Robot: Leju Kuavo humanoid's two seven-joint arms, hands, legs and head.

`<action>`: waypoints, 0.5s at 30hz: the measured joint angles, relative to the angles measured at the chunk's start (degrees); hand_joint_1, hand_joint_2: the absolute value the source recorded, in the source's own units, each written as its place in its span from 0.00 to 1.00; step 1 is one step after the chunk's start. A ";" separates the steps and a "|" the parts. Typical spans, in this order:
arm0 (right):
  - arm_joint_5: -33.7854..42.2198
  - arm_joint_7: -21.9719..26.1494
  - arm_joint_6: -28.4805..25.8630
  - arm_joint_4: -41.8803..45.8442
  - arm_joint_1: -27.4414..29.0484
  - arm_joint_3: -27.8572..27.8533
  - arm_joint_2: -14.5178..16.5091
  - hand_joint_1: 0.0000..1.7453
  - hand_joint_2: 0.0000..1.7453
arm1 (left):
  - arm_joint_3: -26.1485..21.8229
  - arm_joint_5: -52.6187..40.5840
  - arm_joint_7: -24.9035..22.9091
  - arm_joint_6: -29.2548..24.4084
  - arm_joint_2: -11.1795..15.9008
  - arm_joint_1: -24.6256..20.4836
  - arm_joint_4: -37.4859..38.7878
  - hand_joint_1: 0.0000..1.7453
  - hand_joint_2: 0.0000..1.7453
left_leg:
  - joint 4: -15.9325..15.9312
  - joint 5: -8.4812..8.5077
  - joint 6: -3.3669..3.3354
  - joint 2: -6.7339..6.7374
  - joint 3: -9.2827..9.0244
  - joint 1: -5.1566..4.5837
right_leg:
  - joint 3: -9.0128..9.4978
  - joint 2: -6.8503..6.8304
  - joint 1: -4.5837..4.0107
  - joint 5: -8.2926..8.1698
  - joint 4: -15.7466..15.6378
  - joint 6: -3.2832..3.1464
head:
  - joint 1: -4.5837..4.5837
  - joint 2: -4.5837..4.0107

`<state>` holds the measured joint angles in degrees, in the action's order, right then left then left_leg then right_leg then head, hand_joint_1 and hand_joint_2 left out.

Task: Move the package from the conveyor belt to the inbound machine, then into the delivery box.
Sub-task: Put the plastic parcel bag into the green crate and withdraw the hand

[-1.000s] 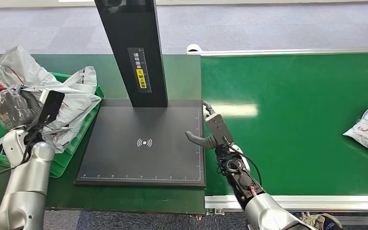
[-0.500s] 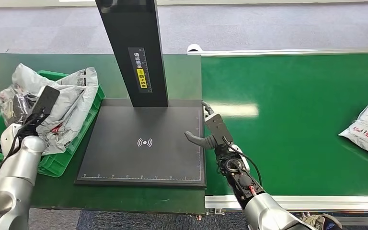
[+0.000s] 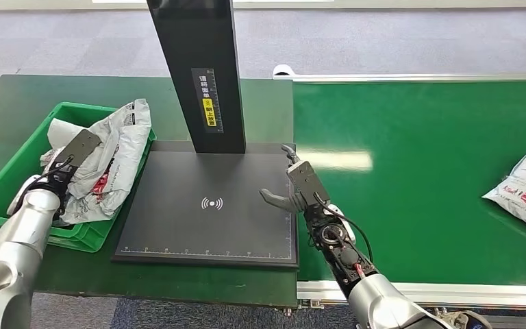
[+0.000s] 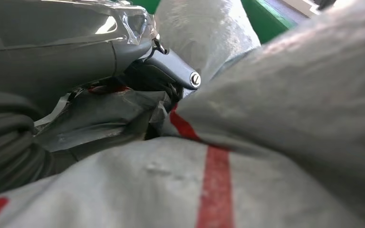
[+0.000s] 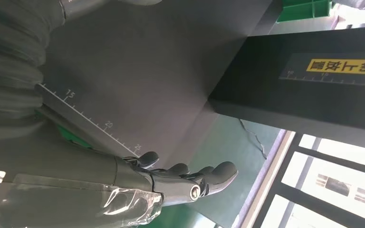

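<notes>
Head view: left hand (image 3: pixel 65 163) sits in the green delivery box (image 3: pixel 14 164) at the left end of the worktop (image 3: pixel 14 103), down among the grey packages (image 3: pixel 113 154) piled in it. Fingers buried in the bags, can't tell from here whether they're clamped on one. Right hand (image 3: pixel 294 188) hovers over the right edge of the inbound machine's black scan plate (image 3: pixel 205 226), thumb sticking out left, fingers spread, holding nothing. Black post (image 3: pixel 202 68) with the yellow label (image 3: pixel 209 108) rises from the plate's far side. One more package (image 3: pixel 524 188), white-grey with red print, lies on the green conveyor belt (image 3: pixel 418 171) at far right, well apart from both hands.

Left wrist view: thumb (image 4: pixel 171 69) and dark fingers (image 4: pixel 147 78) pressed into crumpled grey package film (image 4: pixel 285 142) with red stripes. The film touches them all round. A real pinch vs. just resting contact: can't tell. A sliver of the green box wall (image 4: pixel 261 19) shows past the bags.

Right wrist view: fingers (image 5: pixel 209 173) extended and slightly apart, nothing between them, above the plate's ruler markings (image 5: pixel 90 123). Post and its yellow label (image 5: pixel 344 66) just beyond.
</notes>
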<state>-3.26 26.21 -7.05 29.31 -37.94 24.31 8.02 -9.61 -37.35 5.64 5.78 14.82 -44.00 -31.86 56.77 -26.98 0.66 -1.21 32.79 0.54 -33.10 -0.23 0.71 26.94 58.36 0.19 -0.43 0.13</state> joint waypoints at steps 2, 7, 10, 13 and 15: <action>-0.10 0.00 0.01 0.00 -0.13 0.11 0.00 0.00 1.00 | 0.86 1.74 1.49 -1.58 -0.29 0.20 -0.05 0.06 1.00 | 0.00 0.04 -0.05 -0.11 -0.04 0.00 | 0.07 -0.11 0.02 0.01 -0.01 0.01 | 0.01 0.00; -0.17 0.02 -0.05 0.04 -0.12 0.17 -0.05 0.00 1.00 | 2.12 8.42 4.89 -6.97 -1.78 1.96 -2.29 0.00 1.00 | 0.03 0.11 -0.16 -0.18 -0.02 -0.02 | 0.11 -0.22 0.04 -0.02 -0.02 0.03 | 0.02 0.00; -0.17 0.09 -0.07 0.13 -0.09 0.17 -0.18 0.00 1.00 | 3.08 12.46 6.81 -9.01 -2.60 3.20 -5.04 0.00 1.00 | 0.05 0.12 -0.16 -0.17 0.00 -0.05 | 0.10 -0.21 0.04 -0.03 -0.03 0.04 | 0.02 0.00; -0.17 0.25 -0.09 0.15 -0.05 0.17 -0.28 0.00 1.00 | 4.00 16.17 9.52 -11.87 -3.44 4.59 -8.51 0.00 1.00 | 0.06 0.11 -0.16 -0.15 0.04 -0.06 | 0.06 -0.20 0.03 -0.03 -0.02 0.04 | 0.02 0.00; -0.14 0.38 -0.13 0.15 0.00 0.17 -0.31 0.00 1.00 | 4.57 18.80 11.74 -14.34 -4.19 5.76 -11.40 0.00 1.00 | 0.06 0.11 -0.16 -0.09 0.08 -0.05 | 0.00 -0.14 0.03 -0.03 -0.02 0.04 | 0.03 0.00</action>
<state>-3.40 26.59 -7.17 29.46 -37.94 24.48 7.71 -5.04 -18.55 17.38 -8.56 10.64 -38.24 -43.26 56.83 -26.87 0.51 -1.31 32.86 0.49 -33.10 -0.37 0.74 26.91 58.33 0.23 -0.39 0.13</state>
